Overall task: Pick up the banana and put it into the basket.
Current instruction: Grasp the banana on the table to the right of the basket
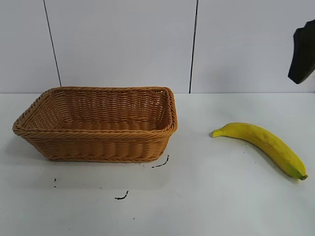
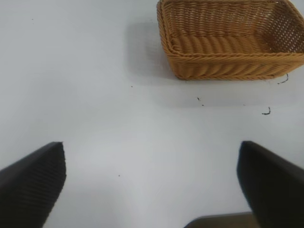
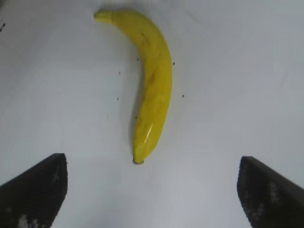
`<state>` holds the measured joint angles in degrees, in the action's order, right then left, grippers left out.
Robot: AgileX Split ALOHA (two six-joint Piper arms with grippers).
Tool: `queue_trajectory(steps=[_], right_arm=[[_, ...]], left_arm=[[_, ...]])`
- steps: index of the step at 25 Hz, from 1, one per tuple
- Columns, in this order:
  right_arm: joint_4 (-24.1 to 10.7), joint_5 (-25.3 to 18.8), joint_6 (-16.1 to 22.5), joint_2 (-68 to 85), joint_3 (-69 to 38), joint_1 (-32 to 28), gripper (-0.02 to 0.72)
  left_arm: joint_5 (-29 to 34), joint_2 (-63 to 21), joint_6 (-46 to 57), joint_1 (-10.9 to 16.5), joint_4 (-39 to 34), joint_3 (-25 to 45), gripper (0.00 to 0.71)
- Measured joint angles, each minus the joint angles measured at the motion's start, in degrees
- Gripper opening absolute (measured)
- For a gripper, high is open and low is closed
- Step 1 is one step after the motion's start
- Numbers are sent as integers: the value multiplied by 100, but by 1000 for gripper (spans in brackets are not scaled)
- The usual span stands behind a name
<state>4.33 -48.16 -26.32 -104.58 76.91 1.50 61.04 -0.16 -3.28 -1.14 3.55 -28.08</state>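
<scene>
The yellow banana (image 1: 263,146) lies flat on the white table at the right, its dark tip toward the front right edge. In the right wrist view the banana (image 3: 153,85) lies ahead of my right gripper (image 3: 152,190), which hangs open above the table with nothing between its fingers. A dark part of the right arm (image 1: 302,51) shows at the upper right edge of the exterior view. The orange-brown wicker basket (image 1: 98,147) stands at the left, empty. My left gripper (image 2: 152,187) is open over bare table, the basket (image 2: 228,71) far ahead of it.
A few small black marks (image 1: 122,196) dot the table in front of the basket. A pale panelled wall (image 1: 123,44) rises behind the table. Bare table surface separates the basket from the banana.
</scene>
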Motion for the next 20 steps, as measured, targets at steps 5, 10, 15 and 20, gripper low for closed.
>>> queue_trajectory(steps=[5,10,15,20], right_arm=[[-15,200,0,-689,9,253,696],[-31,464,385,-1133,9,377,696],[-149,632,694,-1321,9,377,696],[-184,944,813,-1511,11,377,696]], left_arm=[[0,0,0,0,0,0,695],[0,0,0,0,-5,0,695],[0,0,0,0,-5,0,695],[0,0,0,0,-5,0,695]])
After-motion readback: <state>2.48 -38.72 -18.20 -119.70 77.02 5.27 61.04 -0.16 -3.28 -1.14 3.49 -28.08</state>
